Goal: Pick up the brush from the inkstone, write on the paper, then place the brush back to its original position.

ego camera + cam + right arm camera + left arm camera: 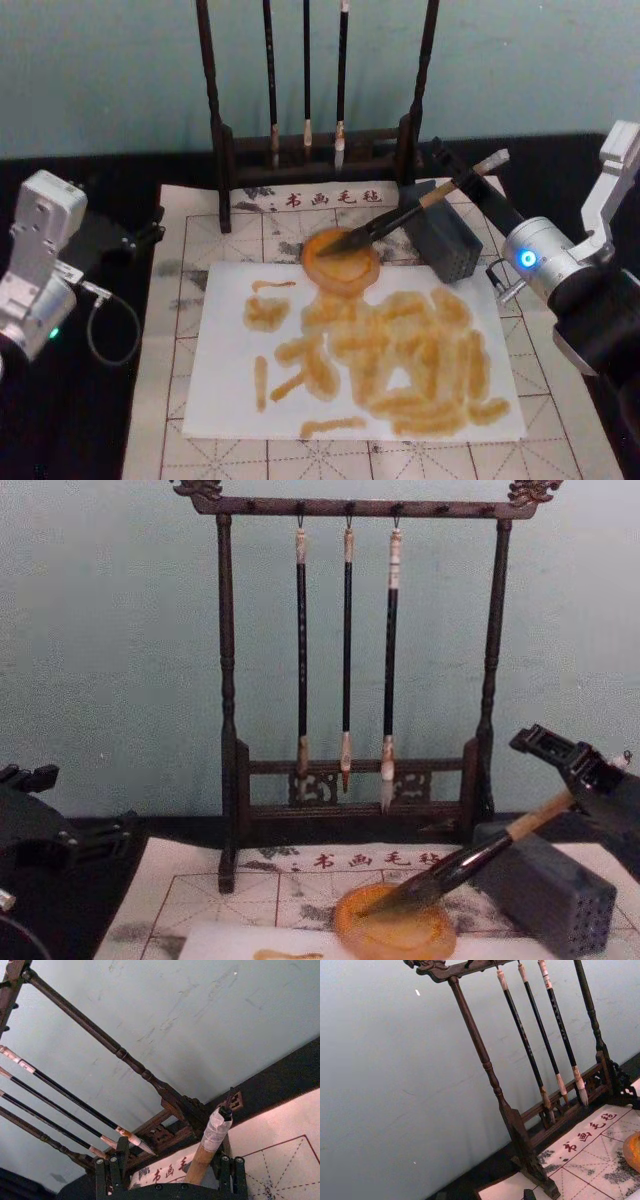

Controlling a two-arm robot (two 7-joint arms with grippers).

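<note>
The brush (415,210) lies slanted, its dark tip in the orange inkstone (342,262) and its tan handle leaning on a grey block (447,243). My right gripper (468,185) stands open around the upper handle near the white end cap. In the right wrist view the handle (205,1157) sits close to one finger (233,1175), with a wide gap to the other. From the chest, the brush (470,860) runs from the inkstone (395,930) up to the gripper (562,760). The white paper (350,350) carries several orange strokes. My left gripper (112,240) is parked off the mat's left.
A dark wooden rack (318,140) with three thin hanging brushes (347,650) stands behind the inkstone. The paper lies on a mat with a red grid (210,215). A cable (105,320) loops beside the left arm.
</note>
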